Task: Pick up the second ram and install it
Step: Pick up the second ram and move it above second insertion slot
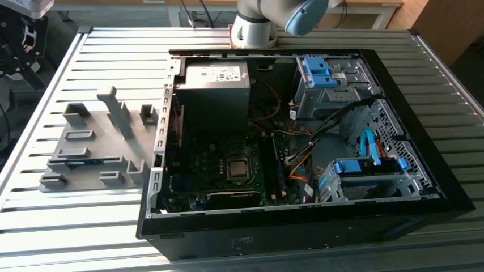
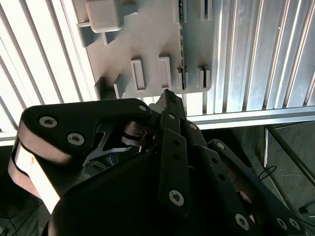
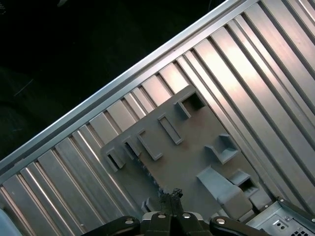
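Grey slotted holder [image 1: 90, 147] on the bench [image 1: 76, 226], at the exterior view's left, beside an open computer case [image 1: 302, 226].
Second ram [image 1: 80, 162] sits edgewise in the holder; hand [image 2: 167, 96] hangs over it, fingertips pressed together, empty.

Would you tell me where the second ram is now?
On the exterior view's left, the second ram sits in the grey holder, beside the open computer case.

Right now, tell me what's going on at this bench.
A robot arm's black gripper hovers above the grey plastic slotted holder, which lies on the ribbed metal table beside the open black computer case. The gripper's fingertips look closed together, with nothing between them. The thin blue-green ram stick stands on edge in the holder and is not yet picked up.
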`<state>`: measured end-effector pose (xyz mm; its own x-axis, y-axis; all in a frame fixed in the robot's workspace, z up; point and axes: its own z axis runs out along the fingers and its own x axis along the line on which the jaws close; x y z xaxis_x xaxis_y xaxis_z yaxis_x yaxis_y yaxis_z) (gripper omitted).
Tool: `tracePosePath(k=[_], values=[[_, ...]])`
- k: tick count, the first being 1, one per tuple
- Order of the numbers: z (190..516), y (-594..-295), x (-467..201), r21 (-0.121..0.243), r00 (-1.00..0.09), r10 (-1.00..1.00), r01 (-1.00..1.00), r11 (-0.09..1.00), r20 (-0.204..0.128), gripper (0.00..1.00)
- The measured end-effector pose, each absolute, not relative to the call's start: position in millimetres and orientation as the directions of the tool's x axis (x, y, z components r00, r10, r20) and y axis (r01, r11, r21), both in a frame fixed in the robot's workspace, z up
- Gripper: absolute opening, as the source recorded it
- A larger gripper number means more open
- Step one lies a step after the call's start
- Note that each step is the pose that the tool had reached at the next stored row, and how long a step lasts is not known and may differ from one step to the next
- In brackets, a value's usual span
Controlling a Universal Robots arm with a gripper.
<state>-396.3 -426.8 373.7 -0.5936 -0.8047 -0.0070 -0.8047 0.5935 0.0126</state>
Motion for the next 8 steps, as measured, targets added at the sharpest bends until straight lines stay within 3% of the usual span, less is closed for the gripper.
tracePosePath(k=[8], values=[[373.7, -426.8, -396.7, 0.013, -0.571, -0.821, -0.821, 0.571, -0.007, 0.11]])
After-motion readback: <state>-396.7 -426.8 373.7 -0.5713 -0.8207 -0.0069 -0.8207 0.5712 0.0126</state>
